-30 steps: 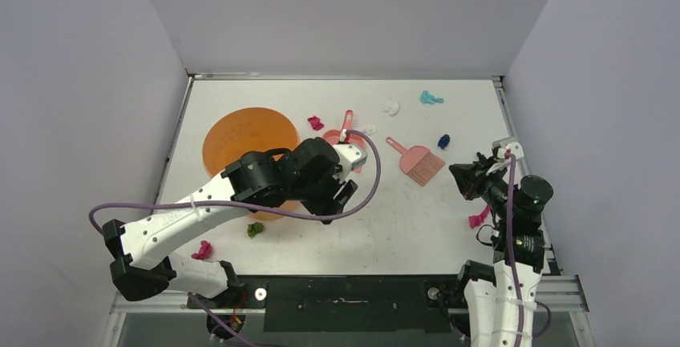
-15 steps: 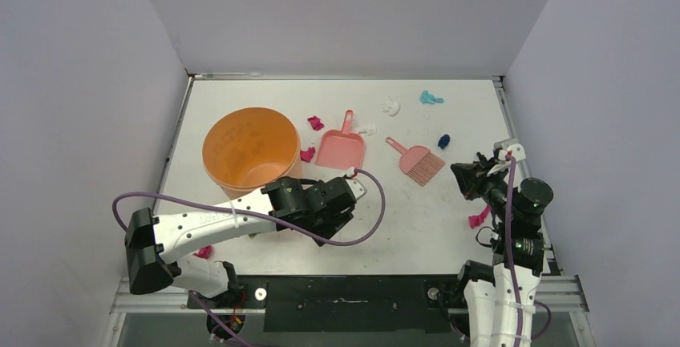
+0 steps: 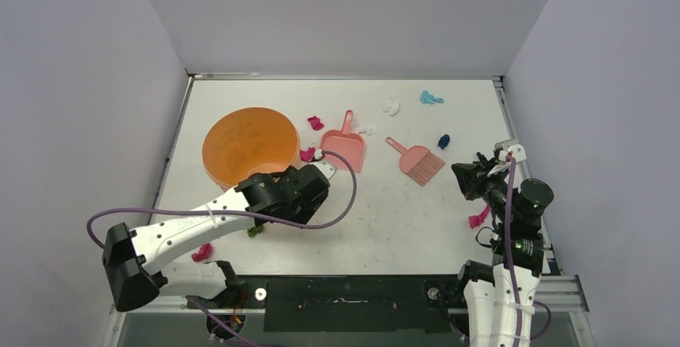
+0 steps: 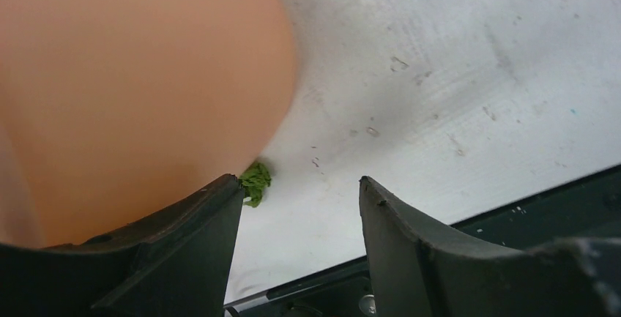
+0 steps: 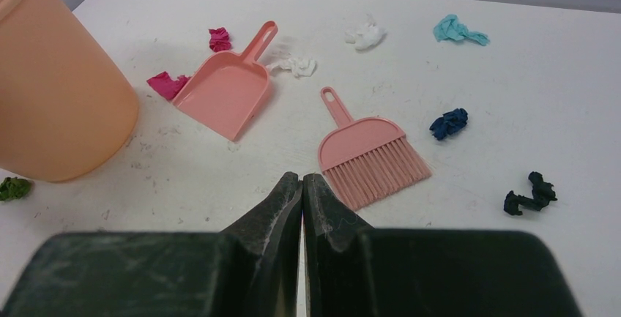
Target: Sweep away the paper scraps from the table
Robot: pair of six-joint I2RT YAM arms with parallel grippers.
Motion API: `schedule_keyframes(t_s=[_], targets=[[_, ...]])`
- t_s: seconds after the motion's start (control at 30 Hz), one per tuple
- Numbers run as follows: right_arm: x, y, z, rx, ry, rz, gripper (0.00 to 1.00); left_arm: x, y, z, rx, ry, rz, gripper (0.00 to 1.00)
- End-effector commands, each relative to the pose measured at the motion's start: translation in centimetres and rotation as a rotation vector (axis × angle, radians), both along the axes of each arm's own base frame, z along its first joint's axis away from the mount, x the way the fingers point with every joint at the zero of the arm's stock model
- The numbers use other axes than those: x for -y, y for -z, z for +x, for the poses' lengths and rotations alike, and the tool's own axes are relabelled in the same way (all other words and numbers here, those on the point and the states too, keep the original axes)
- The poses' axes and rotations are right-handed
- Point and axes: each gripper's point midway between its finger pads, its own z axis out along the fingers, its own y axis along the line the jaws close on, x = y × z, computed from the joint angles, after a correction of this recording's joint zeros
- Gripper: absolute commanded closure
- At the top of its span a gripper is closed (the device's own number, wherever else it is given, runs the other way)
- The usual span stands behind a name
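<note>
Left end effector is moving down open beside the bucket; right end effector is closed; paper scraps unswept.

A bucket stands left on the table; right of it lie a dustpan, then a brush, with paper scraps scattered around.

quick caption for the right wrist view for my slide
Shut right hand over the table, facing the pink brush, dustpan, orange bucket and scattered paper scraps.
</note>
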Motion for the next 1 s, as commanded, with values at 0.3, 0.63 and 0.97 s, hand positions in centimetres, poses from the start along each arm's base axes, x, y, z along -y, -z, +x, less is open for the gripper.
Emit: schedule_keyframes(t_s=[0.3,0.63,0.97], targets=[[0.4,-1.2,0.2,0.070,0.009,-0.038,0.95,-5.1,-3.3,5.8,0.259,-0.216,-0.077,0.41],[0.5,-1.3,0.2,0.073,0.014,-0.039,0.95,-7.5,-3.4,8.7,0.301,-0.369,-0.019,0.41],[0.3,-1.4,0.1,0.080,0.006,-0.040,0.95,-9.2,-2.8,11.6,0.332,-0.474,-0.015,0.40]])
